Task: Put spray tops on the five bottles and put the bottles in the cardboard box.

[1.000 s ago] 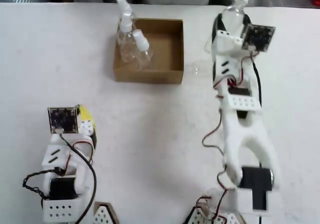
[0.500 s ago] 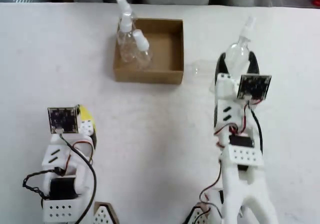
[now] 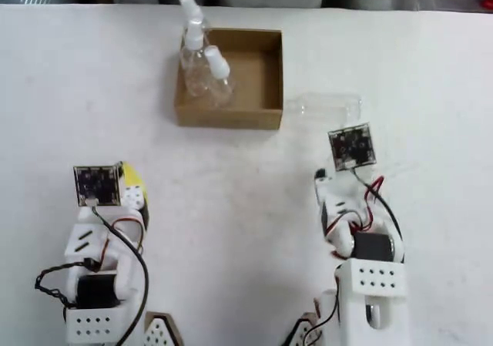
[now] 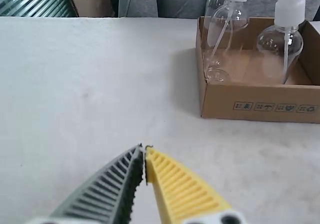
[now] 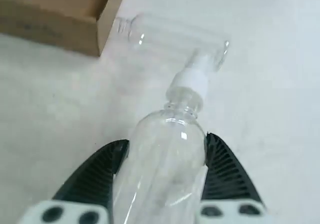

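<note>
White right arm (image 3: 366,280) has retracted from the far edge of the table (image 3: 77,92) toward its base. The right gripper (image 5: 166,141) is clamped on a capped bottle (image 5: 167,184), neck pointing away. Left arm (image 3: 100,261) is unchanged, its left gripper (image 4: 144,151) pressed together. Cardboard box (image 3: 231,119) holds spray-topped bottles (image 3: 202,61) at its left side. An open-necked bottle (image 3: 323,105) lies on its side just beside the box's right wall — directly ahead of the capped bottle.

The cardboard box (image 4: 250,95) bears a row of small printed marks (image 4: 275,107) on one outer wall, perhaps handling symbols; they are too small to read.
</note>
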